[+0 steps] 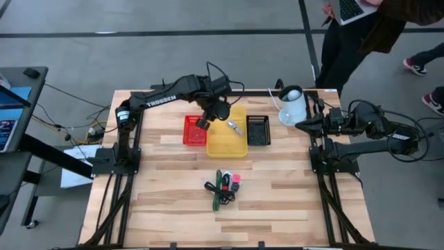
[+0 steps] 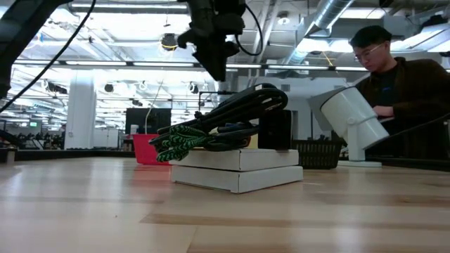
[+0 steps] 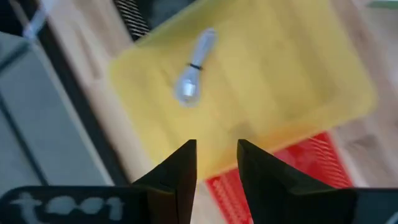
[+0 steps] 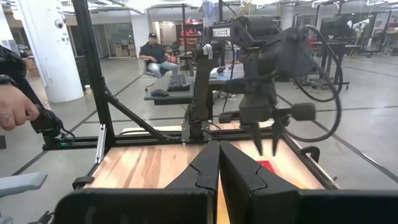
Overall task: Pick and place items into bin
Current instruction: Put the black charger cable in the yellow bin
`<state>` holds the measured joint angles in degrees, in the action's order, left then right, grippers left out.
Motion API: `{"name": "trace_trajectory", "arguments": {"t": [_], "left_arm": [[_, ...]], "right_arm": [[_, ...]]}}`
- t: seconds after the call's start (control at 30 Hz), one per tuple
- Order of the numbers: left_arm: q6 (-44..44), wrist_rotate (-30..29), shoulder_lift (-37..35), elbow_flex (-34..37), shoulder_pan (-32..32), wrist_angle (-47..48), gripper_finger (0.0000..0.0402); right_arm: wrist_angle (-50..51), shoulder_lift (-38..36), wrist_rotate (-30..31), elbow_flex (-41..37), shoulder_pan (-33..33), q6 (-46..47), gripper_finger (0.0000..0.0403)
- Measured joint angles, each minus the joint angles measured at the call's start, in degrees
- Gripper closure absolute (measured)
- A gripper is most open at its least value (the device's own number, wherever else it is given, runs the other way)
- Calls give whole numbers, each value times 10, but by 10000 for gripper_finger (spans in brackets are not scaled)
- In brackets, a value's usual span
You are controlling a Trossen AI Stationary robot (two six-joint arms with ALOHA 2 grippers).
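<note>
Yellow plastic made up the shallow middle bin [image 1: 225, 142], which sat between a red mesh bin [image 1: 193, 130] and a black mesh bin [image 1: 258, 130] at the back of the pale wooden worktop [image 1: 159, 201]. One small whitish cable, bundled and tied with a black band, already lay inside it. The left gripper [image 3: 214, 163] hung above the yellow bin's edge nearest the red one, its jaws parted with nothing between them. The right gripper [image 4: 219, 163] waited at the worktop's right side, jaws pressed together and empty.

The remaining items sat in one pile [image 1: 223, 187] nearer the front: a bundled green-and-black braided cord [image 2: 184, 138] and a dark cable [image 2: 247, 102] on flat white packets [image 2: 235, 167], with a tiny pink-red piece [image 1: 235, 178] beside them. The cord looked soft and light, best pinched across its bundle. The cable looked floppy and liable to drag its neighbours, so a bunched loop seemed the surer hold. The packets lay flat and would likely need taking by an edge.
</note>
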<state>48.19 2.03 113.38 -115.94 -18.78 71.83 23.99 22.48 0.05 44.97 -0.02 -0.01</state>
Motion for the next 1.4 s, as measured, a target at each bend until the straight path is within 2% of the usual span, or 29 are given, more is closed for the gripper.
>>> {"name": "trace_trajectory", "arguments": {"t": [0.27,0.47,0.67,1.07,1.4], "left_arm": [[-74,133,5,0,34,60,294],[-88,152,11,6,81,82,294],[-116,212,11,10,129,120,294],[-205,212,11,10,218,141,291],[-287,179,11,10,254,122,246]], "right_arm": [[0,0,0,0,0,0,395],[0,0,0,0,0,0,395],[0,0,0,0,0,0,395],[0,0,0,0,0,0,395],[0,0,0,0,0,0,395]]}}
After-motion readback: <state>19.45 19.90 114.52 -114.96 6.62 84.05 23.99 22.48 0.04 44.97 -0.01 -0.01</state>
